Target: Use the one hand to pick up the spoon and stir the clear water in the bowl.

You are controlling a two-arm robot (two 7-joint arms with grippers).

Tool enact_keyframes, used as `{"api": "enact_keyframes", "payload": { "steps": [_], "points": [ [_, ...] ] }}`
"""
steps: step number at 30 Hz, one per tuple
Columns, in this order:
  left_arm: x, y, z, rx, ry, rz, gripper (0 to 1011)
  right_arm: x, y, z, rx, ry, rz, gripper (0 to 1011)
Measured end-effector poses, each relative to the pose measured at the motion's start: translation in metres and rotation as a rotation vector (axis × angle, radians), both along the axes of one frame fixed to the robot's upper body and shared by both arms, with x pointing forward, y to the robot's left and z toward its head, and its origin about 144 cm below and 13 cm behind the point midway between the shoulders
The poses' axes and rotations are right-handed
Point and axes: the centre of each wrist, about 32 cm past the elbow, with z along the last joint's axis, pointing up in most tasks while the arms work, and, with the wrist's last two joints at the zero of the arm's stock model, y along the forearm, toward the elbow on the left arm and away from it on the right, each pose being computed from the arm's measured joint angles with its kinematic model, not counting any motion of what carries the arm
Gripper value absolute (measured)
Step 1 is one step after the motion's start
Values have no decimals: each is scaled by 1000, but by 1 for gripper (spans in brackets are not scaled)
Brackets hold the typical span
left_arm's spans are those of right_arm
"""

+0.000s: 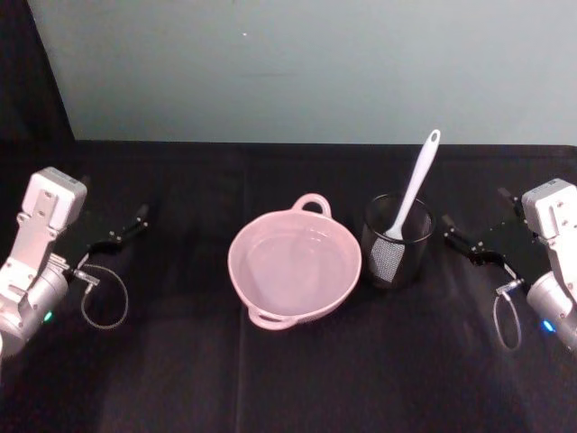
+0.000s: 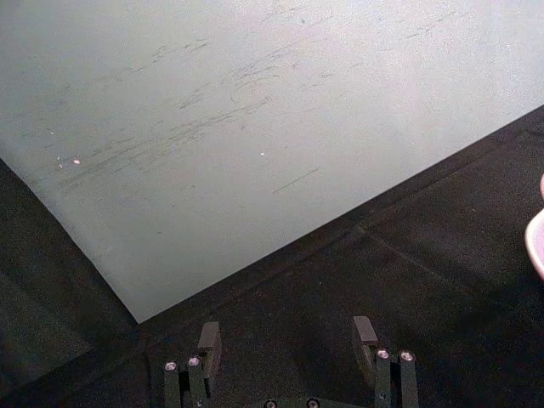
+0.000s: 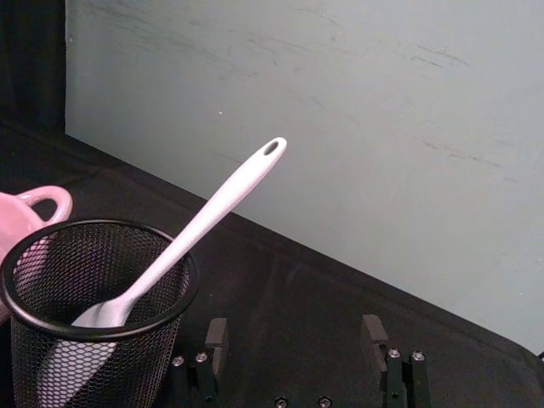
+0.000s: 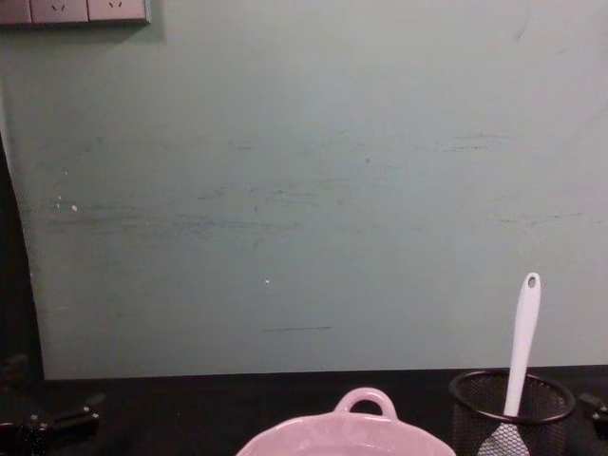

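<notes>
The spoon [image 1: 413, 191] leans in the mesh cup [image 1: 397, 257] right of centre, beside the pink bowl [image 1: 295, 266], while the left claw [image 2: 286, 340] and the right claw [image 3: 294, 340] sit wide open and empty at the frame's side edges.

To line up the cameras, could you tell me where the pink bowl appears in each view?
Head: bowl, centre.
Left wrist: its rim, picture's right edge.
Right wrist: its handle, picture's left edge.
Chest: bottom centre.
Shared landmark: pale wall behind.

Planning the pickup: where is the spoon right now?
In the head view, the spoon stands scoop-down in the black mesh cup just right of the pink bowl, its handle leaning up past the rim.
</notes>
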Motion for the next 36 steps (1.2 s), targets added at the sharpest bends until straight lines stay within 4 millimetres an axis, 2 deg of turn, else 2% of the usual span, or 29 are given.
{"api": "enact_keyframes", "payload": {
  "steps": [36],
  "points": [
    [0, 0, 0, 0, 0, 0, 1011, 0, 0, 0, 0, 0, 0, 1002]
  ]
}}
